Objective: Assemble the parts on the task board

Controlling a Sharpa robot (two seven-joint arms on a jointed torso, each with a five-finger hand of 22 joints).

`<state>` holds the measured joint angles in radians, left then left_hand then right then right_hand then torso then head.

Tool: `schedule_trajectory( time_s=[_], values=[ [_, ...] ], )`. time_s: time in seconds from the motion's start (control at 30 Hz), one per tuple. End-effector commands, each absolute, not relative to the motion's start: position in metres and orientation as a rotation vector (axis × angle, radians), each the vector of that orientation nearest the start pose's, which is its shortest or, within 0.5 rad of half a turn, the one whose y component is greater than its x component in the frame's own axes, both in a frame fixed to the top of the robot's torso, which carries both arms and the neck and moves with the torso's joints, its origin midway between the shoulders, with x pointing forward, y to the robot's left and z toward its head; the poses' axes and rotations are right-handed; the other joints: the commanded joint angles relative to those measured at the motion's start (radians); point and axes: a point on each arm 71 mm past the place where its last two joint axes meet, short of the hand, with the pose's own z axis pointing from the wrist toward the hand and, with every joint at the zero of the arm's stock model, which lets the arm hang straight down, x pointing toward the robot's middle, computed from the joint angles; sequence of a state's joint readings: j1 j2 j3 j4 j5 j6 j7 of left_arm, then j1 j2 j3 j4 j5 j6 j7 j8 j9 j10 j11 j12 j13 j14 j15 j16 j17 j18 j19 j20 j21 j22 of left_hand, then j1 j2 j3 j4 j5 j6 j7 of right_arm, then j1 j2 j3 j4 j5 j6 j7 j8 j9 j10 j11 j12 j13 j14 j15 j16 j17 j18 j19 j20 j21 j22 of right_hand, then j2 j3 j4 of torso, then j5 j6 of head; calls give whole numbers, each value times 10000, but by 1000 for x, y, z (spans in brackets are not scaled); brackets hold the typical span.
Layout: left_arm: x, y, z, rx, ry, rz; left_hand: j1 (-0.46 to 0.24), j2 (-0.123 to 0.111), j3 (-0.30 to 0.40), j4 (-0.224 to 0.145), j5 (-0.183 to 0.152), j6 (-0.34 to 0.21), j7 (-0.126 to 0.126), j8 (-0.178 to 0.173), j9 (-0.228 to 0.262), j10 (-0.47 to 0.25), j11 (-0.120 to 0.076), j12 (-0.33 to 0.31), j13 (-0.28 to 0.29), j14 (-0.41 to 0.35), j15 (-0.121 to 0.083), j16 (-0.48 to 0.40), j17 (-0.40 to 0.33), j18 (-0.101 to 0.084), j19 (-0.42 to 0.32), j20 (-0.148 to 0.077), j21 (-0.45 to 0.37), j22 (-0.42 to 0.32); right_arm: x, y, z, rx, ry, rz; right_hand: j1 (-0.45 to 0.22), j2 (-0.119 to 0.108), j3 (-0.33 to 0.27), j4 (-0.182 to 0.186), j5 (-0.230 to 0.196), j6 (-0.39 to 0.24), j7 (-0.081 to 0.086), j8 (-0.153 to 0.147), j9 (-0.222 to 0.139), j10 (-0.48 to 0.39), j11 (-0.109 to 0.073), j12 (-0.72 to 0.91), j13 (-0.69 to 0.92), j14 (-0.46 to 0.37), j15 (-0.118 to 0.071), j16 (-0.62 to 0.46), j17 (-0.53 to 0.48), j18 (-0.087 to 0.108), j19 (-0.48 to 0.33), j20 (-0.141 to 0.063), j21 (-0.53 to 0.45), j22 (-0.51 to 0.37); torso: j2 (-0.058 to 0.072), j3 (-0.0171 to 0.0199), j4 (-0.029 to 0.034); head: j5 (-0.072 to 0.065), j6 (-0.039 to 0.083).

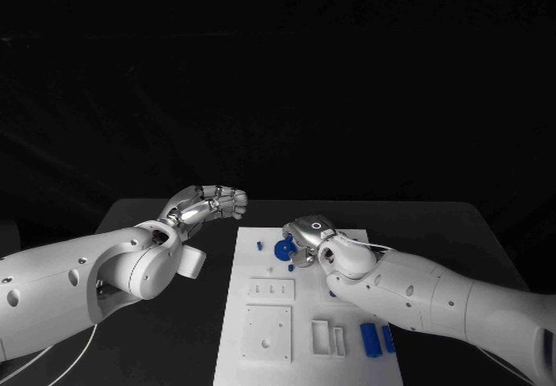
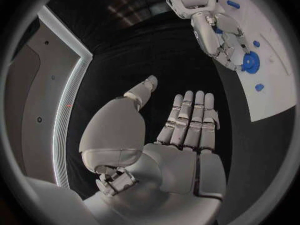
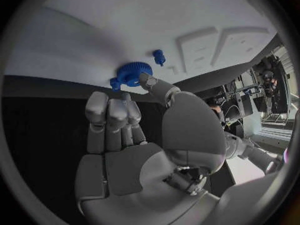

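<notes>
The white task board [image 1: 240,301] lies in the middle of the table. A blue gear [image 1: 284,249] lies on its far part, with small blue pegs [image 1: 259,243] beside it. My right hand [image 1: 311,237] hovers over that end; in the right wrist view its thumb tip touches the rim of the blue gear [image 3: 130,73] while the other fingers [image 3: 110,112] stay bent beside it and hold nothing. A small blue peg [image 3: 159,57] stands just past the gear. My left hand [image 1: 211,204] is left of the board above the black table, its fingers [image 2: 190,116] slightly curled and together, holding nothing.
White raised blocks [image 1: 270,333] and slotted holders [image 1: 321,338] sit on the board's near half. Two blue cylinders [image 1: 371,338] lie at its near right, close under my right forearm. Black table [image 1: 173,322] stretches left of the board.
</notes>
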<state>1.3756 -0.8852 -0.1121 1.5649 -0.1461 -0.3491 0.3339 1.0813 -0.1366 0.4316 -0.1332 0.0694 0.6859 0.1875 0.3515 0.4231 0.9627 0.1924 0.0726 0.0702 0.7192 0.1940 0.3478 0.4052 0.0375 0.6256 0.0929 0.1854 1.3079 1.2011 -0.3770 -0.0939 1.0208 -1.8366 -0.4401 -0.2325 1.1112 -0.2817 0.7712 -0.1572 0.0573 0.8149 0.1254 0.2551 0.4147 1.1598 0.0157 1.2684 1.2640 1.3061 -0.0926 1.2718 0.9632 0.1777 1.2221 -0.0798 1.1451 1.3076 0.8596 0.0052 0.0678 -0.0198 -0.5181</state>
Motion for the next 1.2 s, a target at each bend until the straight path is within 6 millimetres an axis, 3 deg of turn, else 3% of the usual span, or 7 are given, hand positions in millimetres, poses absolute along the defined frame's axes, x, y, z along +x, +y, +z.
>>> schedule_trajectory(
  time_s=[0.03, 0.23, 0.37, 0.53, 0.8, 0.9, 1.2],
  values=[
    [499, 216, -116, -8448, 14314, -14739, -114, 19, 17, -57, -24, 85, 230, -42, -13, 40, 34, -51, -14, 50, 7, -69, -14, 182, 48, 1, -42, 222, 548, -101, -210, -3914, 14304, 3862, 111, 1, -17, 32, 40, -12, -43, 16, 17, 21, -62, -3, 19, 12, -64, -48, 14, 841, -24, -74, -54, 140, 1, 8, -4, 22, -1],
    [498, 219, -115, -8466, 14291, -14711, -117, 20, 20, -58, -24, 87, 230, -43, -14, 40, 34, -51, -14, 50, 6, -70, -15, 183, 49, 1, -42, 222, 543, -124, -190, -2791, 13740, 4913, 42, -16, -7, 125, 64, 123, -21, 122, 66, 67, -47, 18, 47, 14, -56, -57, 28, 841, -11, -74, -58, 141, -16, 21, -44, 25, 47],
    [498, 221, -116, -8474, 14303, -14709, -118, 21, 21, -59, -24, 90, 229, -43, -15, 43, 32, -50, -13, 53, 6, -70, -15, 183, 49, 1, -42, 222, 542, -158, -169, -1860, 13747, 5708, -33, -48, -92, 149, 20, 165, 32, 163, 85, 38, 0, -5, 35, 9, -14, -75, 32, 841, -16, -78, -64, 142, -24, 32, -98, 31, 109],
    [501, 224, -116, -8480, 14262, -14655, -132, 45, 35, -76, -26, 133, 219, -33, -16, 105, 33, -24, -1, 140, 19, -34, -1, 187, 50, 8, -41, 226, 546, -206, -158, -761, 14275, 6534, -107, 67, -318, 90, 240, 150, 137, 181, 97, -85, 103, -76, -7, -9, 85, -110, 40, 841, -67, -89, -96, 146, -91, 88, -222, 108, 133],
    [505, 226, -116, -8440, 14209, -14658, -134, 71, 43, -95, -26, 158, 211, -29, -18, 145, 24, -12, 5, 173, 17, -23, 2, 192, 52, 9, -40, 227, 560, -264, -167, -68, 15243, 6065, -290, 574, -1426, -675, 1427, 119, 218, 241, 151, -273, 175, -125, -16, -60, 147, -149, 121, 841, -210, -85, -114, 175, -197, 199, -426, 130, 152],
    [506, 226, -117, -8432, 14197, -14653, -146, 95, 42, -122, -26, 178, 205, -31, -23, 225, 12, 14, 16, 238, 12, 4, 11, 196, 58, 7, -35, 229, 567, -275, -172, -79, 15604, 5825, -298, 621, -1615, -850, 1565, 101, 203, 242, 153, -304, 166, -142, -25, -69, 142, -162, 137, 841, -237, -75, -124, 172, -216, 241, -472, 156, 138],
    [508, 224, -117, -8403, 14207, -14656, -152, 109, 42, -139, -25, 187, 203, -33, -27, 261, 10, 22, 19, 264, 10, 13, 13, 199, 65, 6, -31, 229, 574, -288, -196, -107, 16219, 5324, -329, 736, -2236, -1298, 1803, -64, 195, 185, 141, -479, 159, -239, -93, -106, 136, -209, 178, 841, -334, -49, -157, 170, -247, 350, -496, 170, 73]
  ],
)
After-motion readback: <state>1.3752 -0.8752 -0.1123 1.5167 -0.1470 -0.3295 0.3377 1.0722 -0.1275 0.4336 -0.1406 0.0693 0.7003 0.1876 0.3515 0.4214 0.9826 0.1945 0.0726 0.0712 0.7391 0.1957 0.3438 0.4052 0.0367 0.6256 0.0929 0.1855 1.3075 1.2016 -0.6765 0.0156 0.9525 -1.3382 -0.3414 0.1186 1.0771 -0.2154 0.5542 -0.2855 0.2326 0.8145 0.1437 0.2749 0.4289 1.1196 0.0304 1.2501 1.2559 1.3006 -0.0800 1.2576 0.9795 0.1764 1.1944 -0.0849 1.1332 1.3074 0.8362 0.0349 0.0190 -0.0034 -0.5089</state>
